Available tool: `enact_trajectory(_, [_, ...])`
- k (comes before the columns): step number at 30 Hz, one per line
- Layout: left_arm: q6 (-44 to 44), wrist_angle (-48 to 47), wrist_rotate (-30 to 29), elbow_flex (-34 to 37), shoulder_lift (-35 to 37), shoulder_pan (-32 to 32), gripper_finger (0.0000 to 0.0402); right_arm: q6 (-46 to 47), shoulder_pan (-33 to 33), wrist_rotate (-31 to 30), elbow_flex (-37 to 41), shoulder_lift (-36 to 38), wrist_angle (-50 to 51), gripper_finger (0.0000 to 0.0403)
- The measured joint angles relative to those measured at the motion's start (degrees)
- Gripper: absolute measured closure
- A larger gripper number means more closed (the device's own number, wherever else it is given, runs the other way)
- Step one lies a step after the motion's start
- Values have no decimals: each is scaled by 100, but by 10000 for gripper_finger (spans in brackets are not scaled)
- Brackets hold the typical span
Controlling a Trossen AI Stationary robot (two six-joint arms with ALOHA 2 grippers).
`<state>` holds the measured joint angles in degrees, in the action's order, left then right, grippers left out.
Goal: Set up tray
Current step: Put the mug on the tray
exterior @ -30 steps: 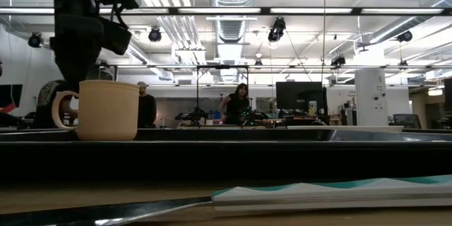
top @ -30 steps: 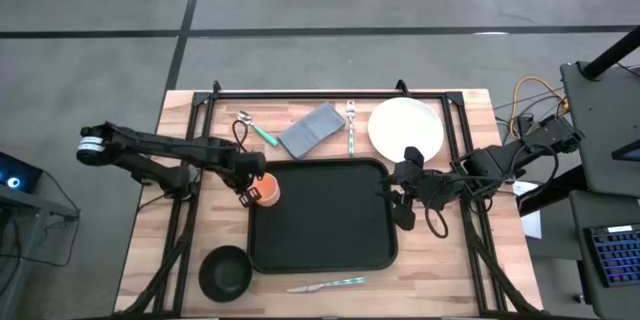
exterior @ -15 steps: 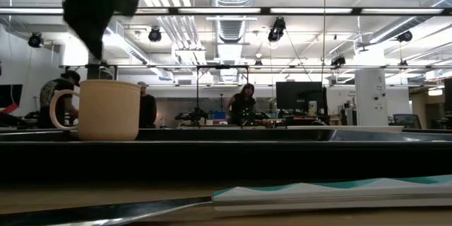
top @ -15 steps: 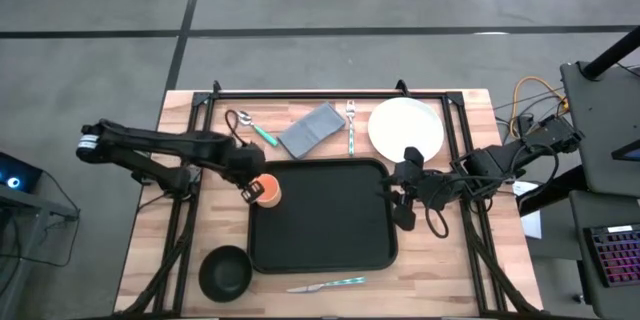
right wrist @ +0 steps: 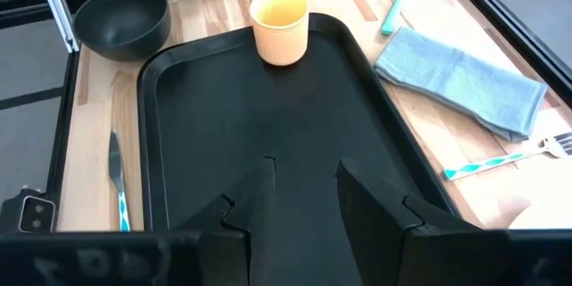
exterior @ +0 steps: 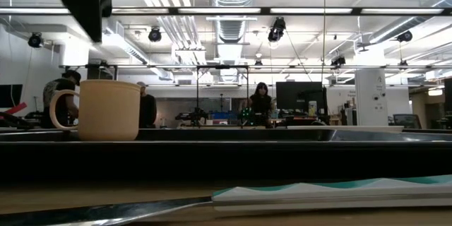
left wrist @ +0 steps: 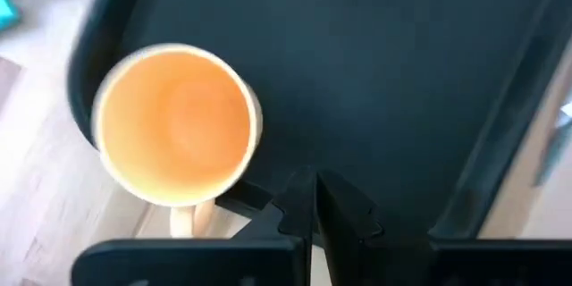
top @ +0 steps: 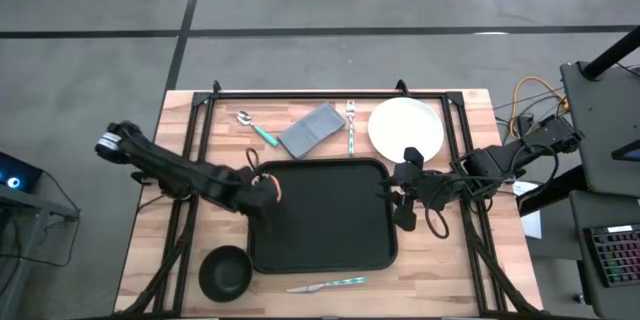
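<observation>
**Cup sitting in the tray's corner, both arms hovering at its ends**

The black tray (top: pixel 322 215) is lying in the middle of the wooden table (top: pixel 145 250), and an orange cup (right wrist: pixel 281 26) is standing upright in its far-left corner, its handle pointing out over the rim. From table height the cup (exterior: pixel 107 109) is showing on the tray's left end.

The left gripper (left wrist: pixel 313 198) is hanging well above the tray beside the cup, its two fingers pressed together and holding nothing; from overhead its arm is covering most of the cup. The right gripper (right wrist: pixel 302 179) is waiting over the tray's right end, its fingers standing apart with nothing between them.

Around the tray: a small black bowl (top: pixel 225 272) is sitting off the near-left corner, and a knife (top: pixel 326 284) with a teal handle is lying along the near edge. Behind the tray, a spoon (top: pixel 254 127), a folded grey cloth (top: pixel 312 129) and a fork (top: pixel 352 126) are lying in a row, with a white plate (top: pixel 405 127) at the far right.

People are standing in the room beyond the table.
</observation>
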<state>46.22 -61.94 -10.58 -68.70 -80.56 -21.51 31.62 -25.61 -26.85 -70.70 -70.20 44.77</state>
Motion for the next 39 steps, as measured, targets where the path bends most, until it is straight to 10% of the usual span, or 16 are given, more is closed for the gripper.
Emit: enact_trajectory(39, [-342,1581,276,1488,-400,842,402,121,-26,59,-291,40,-85,298])
